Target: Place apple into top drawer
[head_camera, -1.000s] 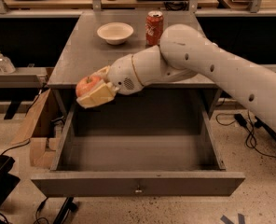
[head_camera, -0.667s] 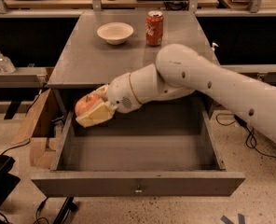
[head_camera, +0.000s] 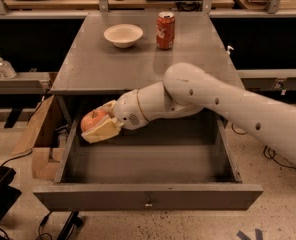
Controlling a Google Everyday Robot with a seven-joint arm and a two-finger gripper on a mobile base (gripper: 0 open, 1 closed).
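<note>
Apple (head_camera: pixel 91 119), round, red-yellow: likely firm, smooth, bruisable. Clamped across its middle by cream two-finger gripper (head_camera: pixel 99 127); grey metal top drawer (head_camera: pixel 153 165) open below.

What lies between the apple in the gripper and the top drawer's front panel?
Only the open top drawer's bare floor, in the camera view. The gripper holds the apple over its back corner, picture left.
</note>
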